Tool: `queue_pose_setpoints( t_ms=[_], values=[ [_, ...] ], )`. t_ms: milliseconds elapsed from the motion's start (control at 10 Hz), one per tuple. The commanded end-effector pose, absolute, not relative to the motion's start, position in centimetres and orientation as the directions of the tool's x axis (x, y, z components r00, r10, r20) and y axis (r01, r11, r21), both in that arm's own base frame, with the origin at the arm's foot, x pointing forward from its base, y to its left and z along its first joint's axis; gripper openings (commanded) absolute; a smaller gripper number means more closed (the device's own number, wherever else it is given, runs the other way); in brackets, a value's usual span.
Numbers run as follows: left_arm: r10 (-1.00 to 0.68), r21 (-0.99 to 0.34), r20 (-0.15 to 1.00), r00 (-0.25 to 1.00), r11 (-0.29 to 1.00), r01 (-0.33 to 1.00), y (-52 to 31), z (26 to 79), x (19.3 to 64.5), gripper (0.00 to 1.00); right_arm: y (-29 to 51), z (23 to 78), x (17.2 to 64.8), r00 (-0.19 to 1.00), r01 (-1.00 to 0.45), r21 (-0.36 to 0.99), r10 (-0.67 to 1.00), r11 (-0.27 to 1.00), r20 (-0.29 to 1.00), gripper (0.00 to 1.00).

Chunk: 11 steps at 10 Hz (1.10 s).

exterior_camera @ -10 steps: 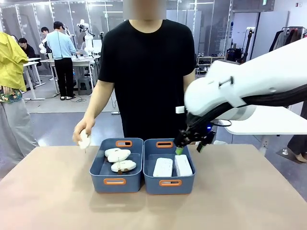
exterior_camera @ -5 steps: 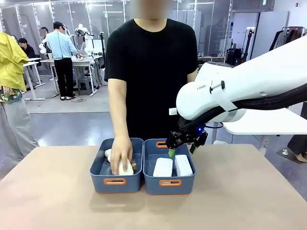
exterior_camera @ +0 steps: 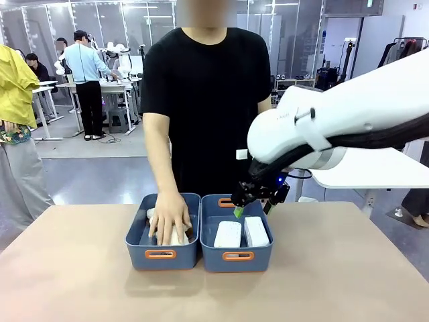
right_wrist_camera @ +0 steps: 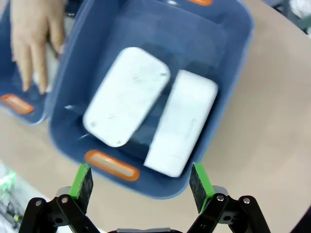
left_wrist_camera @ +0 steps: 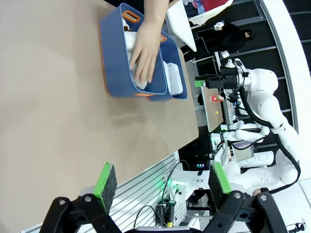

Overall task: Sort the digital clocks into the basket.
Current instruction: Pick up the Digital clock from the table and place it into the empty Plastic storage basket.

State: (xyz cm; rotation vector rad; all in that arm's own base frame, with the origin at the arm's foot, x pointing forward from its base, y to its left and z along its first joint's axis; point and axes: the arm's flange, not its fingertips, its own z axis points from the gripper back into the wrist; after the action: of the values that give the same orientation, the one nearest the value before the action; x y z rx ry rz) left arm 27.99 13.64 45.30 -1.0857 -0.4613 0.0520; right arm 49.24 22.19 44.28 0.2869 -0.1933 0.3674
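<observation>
Beige tabletop [exterior_camera: 80, 268] is carrying two blue bins side by side, and a person in a black shirt is standing at its far edge, pressing a hand [exterior_camera: 169, 218] down into the other bin [exterior_camera: 161, 253] on my left. From the front I am seeing my right gripper [exterior_camera: 253, 205] hanging over the far rim of the basket [exterior_camera: 236, 255], its jaws spread and holding nothing, with both clocks [exterior_camera: 228, 234] lying flat inside, side by side, below and nearer me than the fingertips. My right wrist view is giving what the front cannot: I am looking straight down on the two clocks, one wide and rounded [right_wrist_camera: 127, 95], one narrower [right_wrist_camera: 182, 121], with a gap between them, both lying between and beyond my green pads [right_wrist_camera: 81, 182]. My left gripper [left_wrist_camera: 163, 182] is hovering well apart from the bins over bare table, jaws wide and empty; that view is showing the hand over something cream-coloured in the other bin.
</observation>
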Motion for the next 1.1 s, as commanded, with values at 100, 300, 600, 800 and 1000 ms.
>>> queue_pose_setpoints(
  t_ms=[100,300,600,800,1000],
  values=[
    [0.261,-0.861,0.34,0.903,0.473,0.188,13.5,45.5,28.1,0.97,8.7,46.2,44.8,0.855,-0.514,0.535,0.452,0.671,0.254,1.0],
    [0.261,-0.861,0.34,0.903,0.473,0.188,13.5,45.5,28.1,0.97,1.7,46.7,41.7,0.844,-0.535,0.613,0.397,0.582,0.359,1.0],
    [0.261,-0.861,0.34,0.903,0.473,0.188,13.5,45.5,28.1,0.97,-6.7,45.0,38.6,0.89,-0.452,0.725,0.199,0.52,0.411,1.0],
    [0.261,-0.861,0.34,0.903,0.473,0.188,13.5,45.5,28.1,0.97,-10.2,43.2,36.9,0.91,-0.397,0.792,0.087,0.464,0.405,1.0],
    [0.261,-0.861,0.34,0.903,0.473,0.188,13.5,45.5,28.1,0.97,-14.1,41.1,36.8,0.94,-0.323,0.868,0.019,0.376,0.342,1.0]
  ],
)
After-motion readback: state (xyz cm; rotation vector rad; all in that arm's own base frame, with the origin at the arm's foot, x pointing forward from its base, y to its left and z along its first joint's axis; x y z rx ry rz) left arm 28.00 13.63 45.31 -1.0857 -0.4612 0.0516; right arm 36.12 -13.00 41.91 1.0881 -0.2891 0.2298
